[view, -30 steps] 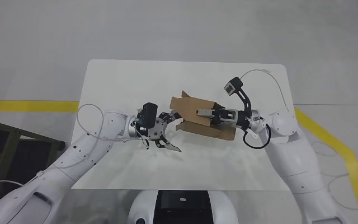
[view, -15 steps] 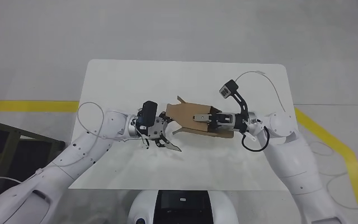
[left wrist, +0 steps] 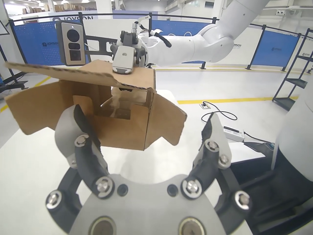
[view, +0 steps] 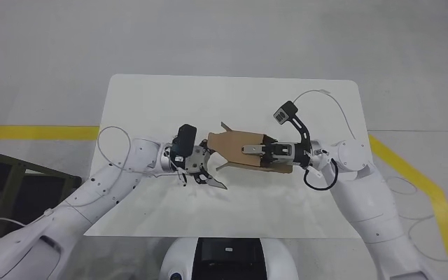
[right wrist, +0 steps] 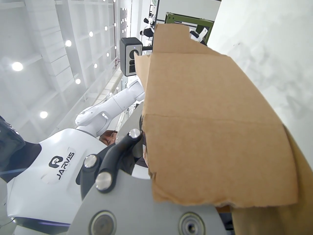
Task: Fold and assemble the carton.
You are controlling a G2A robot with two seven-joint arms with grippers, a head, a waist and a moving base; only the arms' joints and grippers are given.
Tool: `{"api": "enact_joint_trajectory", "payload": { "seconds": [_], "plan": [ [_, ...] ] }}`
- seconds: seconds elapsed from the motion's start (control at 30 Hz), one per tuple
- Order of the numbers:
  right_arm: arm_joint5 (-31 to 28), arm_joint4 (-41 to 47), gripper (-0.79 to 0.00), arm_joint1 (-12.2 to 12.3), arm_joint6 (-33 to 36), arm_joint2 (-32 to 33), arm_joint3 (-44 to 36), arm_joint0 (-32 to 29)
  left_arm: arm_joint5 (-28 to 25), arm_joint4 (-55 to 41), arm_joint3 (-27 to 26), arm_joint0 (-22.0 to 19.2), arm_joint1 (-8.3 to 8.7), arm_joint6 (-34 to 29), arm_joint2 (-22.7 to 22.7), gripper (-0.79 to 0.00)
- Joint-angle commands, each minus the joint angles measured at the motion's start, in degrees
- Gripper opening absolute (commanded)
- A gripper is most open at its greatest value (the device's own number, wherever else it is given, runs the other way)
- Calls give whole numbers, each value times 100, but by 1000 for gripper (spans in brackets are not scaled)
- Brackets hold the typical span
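The left tool (left wrist: 143,116) waits wide open, gripping nothing. The carton (view: 231,143) has come closer to it at the middle of the worktop (view: 140,105), flaps facing it. The right tool (view: 248,149), clamped on the top panel, carried it there; flap folding seems next.

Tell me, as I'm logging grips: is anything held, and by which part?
The right gripper holds the carton by its top panel, jaws above and below it. The left gripper is open, holding nothing.
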Motion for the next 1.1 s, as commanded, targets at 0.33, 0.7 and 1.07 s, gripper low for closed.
{"api": "enact_joint_trajectory", "payload": {
  "seconds": [0.33, 0.7, 1.07],
  "plan": [
    [3, 67, -785, 15, 75, -5, 5, 2, 0, -568, -52, -185, 164, 0, 364, 0],
    [25, 109, -785, 30, 157, -12, -40, 7, 0, -1057, -123, -454, 278, 1, 834, -25],
    [-1, 269, -785, 47, 254, 25, -55, -20, 0, -1317, -147, -642, 340, 1, 1146, -89]
  ]
}}
